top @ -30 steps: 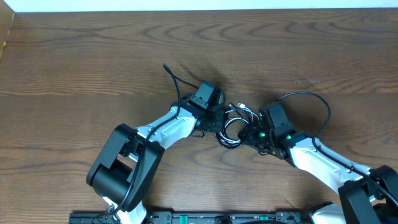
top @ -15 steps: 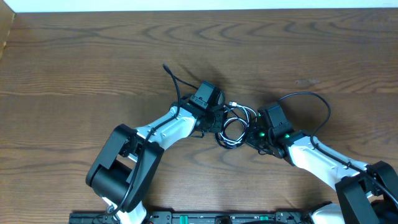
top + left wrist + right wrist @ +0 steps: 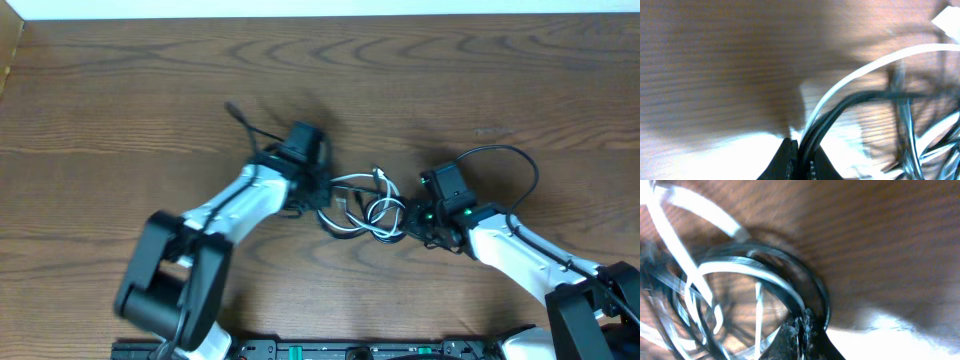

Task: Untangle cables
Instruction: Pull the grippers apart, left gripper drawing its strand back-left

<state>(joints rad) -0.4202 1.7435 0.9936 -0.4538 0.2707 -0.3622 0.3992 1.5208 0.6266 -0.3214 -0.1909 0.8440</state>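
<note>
Nearest you, your two arms reach in from the table's near edge. The left arm comes from the lower left and the right arm from the lower right, and they close in on each other around the middle of the table.

Between them lie the cables, a loose knot of loops flat on the wood, a little right of centre.

Your left gripper sits at the knot's left end with its fingers pinched tight together. In the left wrist view, strands of the black cable and the white cable run down into the pinch. It has hold of the bundle there, though blur hides which strand is actually gripped.

Your right gripper is at the knot's right end, its fingers likewise closed tight. A black loop and a white strand end right at the tips.

A small white plug sticks out at the top of the knot. The right arm's thick black lead arcs out just beyond its wrist.

Past the knot you have open wood all the way to the far edge, which is well apart from the cables. Broad stretches of wood also run out to the left and right sides of the overhead view.
</note>
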